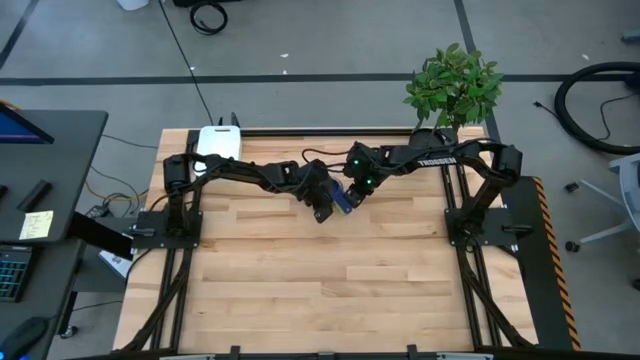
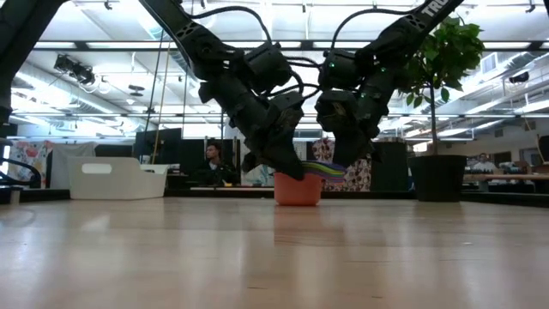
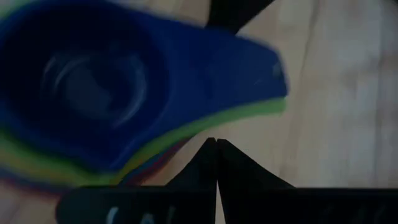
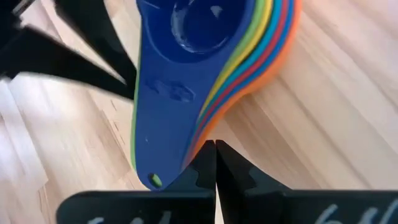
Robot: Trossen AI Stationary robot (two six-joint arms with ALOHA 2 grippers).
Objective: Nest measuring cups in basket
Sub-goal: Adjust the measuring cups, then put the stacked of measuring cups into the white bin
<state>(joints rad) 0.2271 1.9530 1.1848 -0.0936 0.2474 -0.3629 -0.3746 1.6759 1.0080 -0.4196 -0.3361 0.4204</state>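
Note:
The measuring cups (image 1: 341, 198) sit nested in one stack on the table's far middle, dark blue on top and orange at the bottom (image 2: 298, 189), with the handles fanned toward the right (image 2: 331, 172). My left gripper (image 3: 216, 144) is shut, its tips at the stack's left side. My right gripper (image 4: 215, 146) is shut too, its tips at the handles. The white basket (image 1: 218, 142) stands apart at the table's far left corner. My left gripper points its shut fingertips (image 3: 208, 152) slanting down from the left at the stack's edge near the root of the handles (image 3: 205, 127); whether they touch it, I cannot tell. The stack stands on the table. My right gripper has its shut fingertips (image 4: 222, 155) against the side of the fanned handles, by the orange lowest one (image 4: 214, 132), coming slanting down from the right. The cups' bowls rest on the table.
A potted plant (image 1: 455, 85) stands at the far right corner, its dark pot (image 2: 437, 178) on the table. The basket (image 2: 116, 178) shows far left in the low view. Bare wood lies across the near half of the table (image 1: 330, 290).

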